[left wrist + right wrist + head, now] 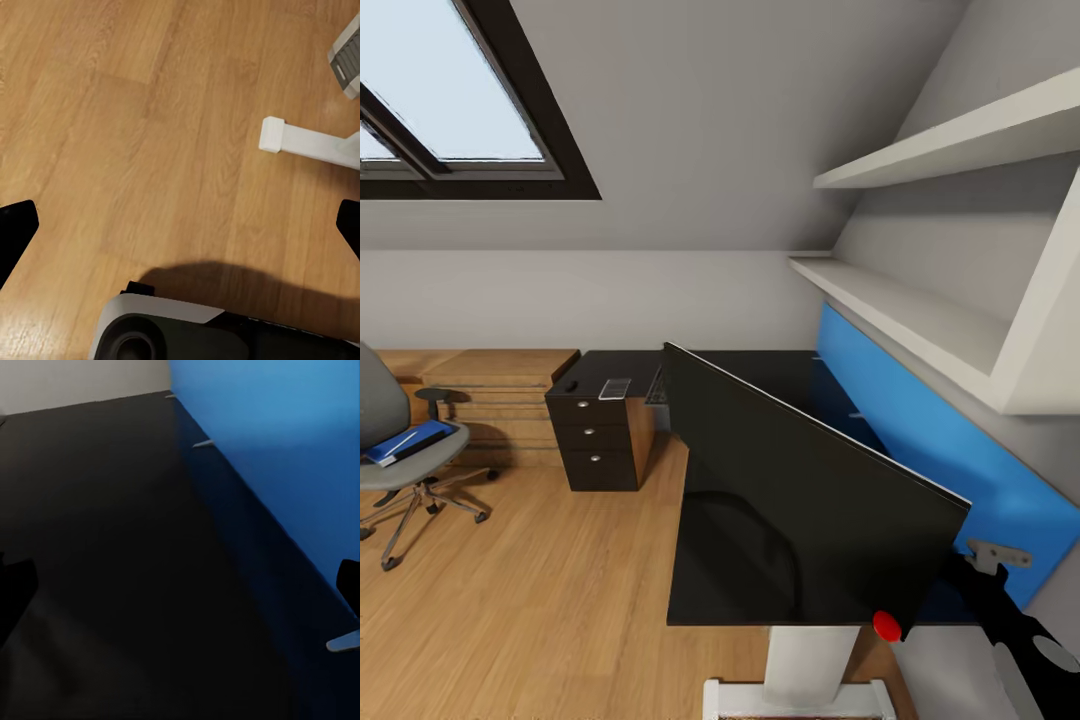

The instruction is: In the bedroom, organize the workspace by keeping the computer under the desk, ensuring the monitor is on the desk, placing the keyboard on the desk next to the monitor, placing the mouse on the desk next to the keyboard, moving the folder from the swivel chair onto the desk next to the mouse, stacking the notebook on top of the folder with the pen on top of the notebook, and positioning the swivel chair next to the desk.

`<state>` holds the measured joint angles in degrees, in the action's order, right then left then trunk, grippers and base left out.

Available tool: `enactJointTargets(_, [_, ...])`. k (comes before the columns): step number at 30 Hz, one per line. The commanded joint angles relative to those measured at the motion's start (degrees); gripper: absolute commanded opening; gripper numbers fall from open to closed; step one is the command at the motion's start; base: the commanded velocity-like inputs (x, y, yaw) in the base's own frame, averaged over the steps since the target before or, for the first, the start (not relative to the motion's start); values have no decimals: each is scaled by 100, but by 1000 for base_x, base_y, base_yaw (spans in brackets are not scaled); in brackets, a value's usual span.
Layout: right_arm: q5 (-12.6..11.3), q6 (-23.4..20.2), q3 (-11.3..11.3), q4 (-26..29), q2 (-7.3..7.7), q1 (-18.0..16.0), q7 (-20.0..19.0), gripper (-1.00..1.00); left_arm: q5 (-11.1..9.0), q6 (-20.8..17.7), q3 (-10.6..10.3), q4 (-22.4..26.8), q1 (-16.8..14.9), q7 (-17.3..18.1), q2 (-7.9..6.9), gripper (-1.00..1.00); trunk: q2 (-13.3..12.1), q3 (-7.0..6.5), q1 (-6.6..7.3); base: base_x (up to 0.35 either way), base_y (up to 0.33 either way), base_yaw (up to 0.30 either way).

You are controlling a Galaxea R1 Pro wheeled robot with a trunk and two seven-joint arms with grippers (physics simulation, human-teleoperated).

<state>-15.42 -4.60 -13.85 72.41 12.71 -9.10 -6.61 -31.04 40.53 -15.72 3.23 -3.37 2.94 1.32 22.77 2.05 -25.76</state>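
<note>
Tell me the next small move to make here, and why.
Probably turn the base toward the swivel chair. The blue folder lies on its seat, off across the wood floor from the desk, and it belongs on the desk. Both grippers look open with nothing between their fingertips, the right gripper above the dark desk top, so either could fetch it.

From my seat the monitor (800, 500) stands at a slant across the desk (760, 370) — I see its broad dark face, and it hides much of the desktop behind it. The swivel chair (400, 450) is cut by the head view's left edge. On its seat lies a blue folder (405, 440); whether anything rests on it I cannot tell. Small items on the drawer unit (600, 440) — one dark, one grey — are too small to name. My right arm (1020, 640) runs off the corner.
</note>
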Motion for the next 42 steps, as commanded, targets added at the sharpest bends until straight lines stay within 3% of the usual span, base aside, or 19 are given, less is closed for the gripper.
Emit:
enactJointTargets(1, [8, -35, 53, -1, -3, -4, -30, 100, -60, 17, -29, -7, -6, 31, 0, 100, 14, 14, -3, -158, 165, 0])
enactJointTargets(11, [268, -32, 271, -19, -13, -4, -24, 100, -60, 16, -28, -7, -6, 39, 0, 100, 14, 14, -3, -197, 221, 0])
enactJointTargets(42, [294, -32, 409, -25, -14, -4, -24, 100, -60, 16, -33, -7, -6, 41, 0, 100, 14, 14, -3, -35, 103, 0])
